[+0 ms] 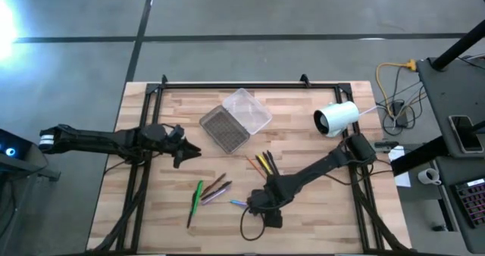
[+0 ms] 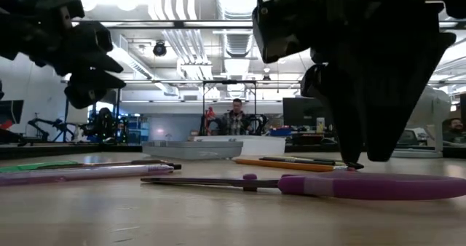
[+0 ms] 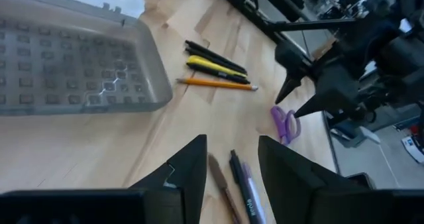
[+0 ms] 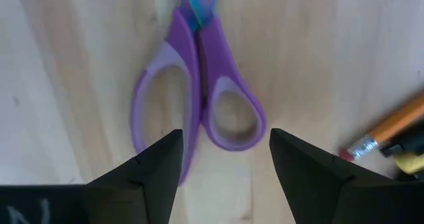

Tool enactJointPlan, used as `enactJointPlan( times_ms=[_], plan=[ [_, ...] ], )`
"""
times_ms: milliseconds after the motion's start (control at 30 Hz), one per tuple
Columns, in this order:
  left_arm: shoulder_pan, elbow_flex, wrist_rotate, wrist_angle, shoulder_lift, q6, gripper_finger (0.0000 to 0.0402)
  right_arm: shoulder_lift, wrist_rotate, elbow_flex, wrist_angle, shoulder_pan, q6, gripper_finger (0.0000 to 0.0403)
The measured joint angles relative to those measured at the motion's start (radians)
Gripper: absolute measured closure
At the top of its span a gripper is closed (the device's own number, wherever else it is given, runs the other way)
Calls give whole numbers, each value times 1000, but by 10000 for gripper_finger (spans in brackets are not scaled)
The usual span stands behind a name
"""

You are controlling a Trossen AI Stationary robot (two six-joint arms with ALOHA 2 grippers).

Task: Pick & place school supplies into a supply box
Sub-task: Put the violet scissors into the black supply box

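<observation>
The right gripper (image 4: 224,159) hangs just above the purple-handled scissors (image 4: 199,85) lying flat on the wooden counter (image 1: 318,203), its fingers (image 4: 149,171) apart on either side of the handle loops. The left gripper (image 3: 230,168), fingers apart and empty, hovers near the open supply box (image 1: 235,120), with pens and pencils (image 1: 208,192) scattered between the arms.

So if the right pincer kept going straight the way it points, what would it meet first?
The scissors. The right pincer is open and points down at their purple handles, which lie flat on the table between its fingers. How much gap remains is hard to judge, though the low view suggests little.
</observation>
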Motion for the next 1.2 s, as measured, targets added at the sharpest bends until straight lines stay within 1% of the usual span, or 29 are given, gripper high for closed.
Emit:
enactJointPlan(
  times_ms=[267, 467, 667, 1000, 1133, 1200],
  plan=[
    [0, 10, 7, -1, 0, 0, 281, 0, 0, -5, 10, 0, 9, 206],
    [0, 11, 7, -1, 0, 0, 281, -5, 21, 14, 12, 0, 48, 209],
    [0, 11, 7, -1, 0, -1, 281, -6, 54, 41, 12, 0, -3, 209],
    [0, 11, 7, -1, 4, -1, 281, -7, 57, 139, 12, 14, 12, 209],
    [0, 11, 7, -1, 4, -1, 281, -8, 120, 185, 12, 18, 76, 209],
    [0, 11, 7, -1, 4, -1, 281, -8, 133, 204, 12, 18, 109, 209]
  ],
)
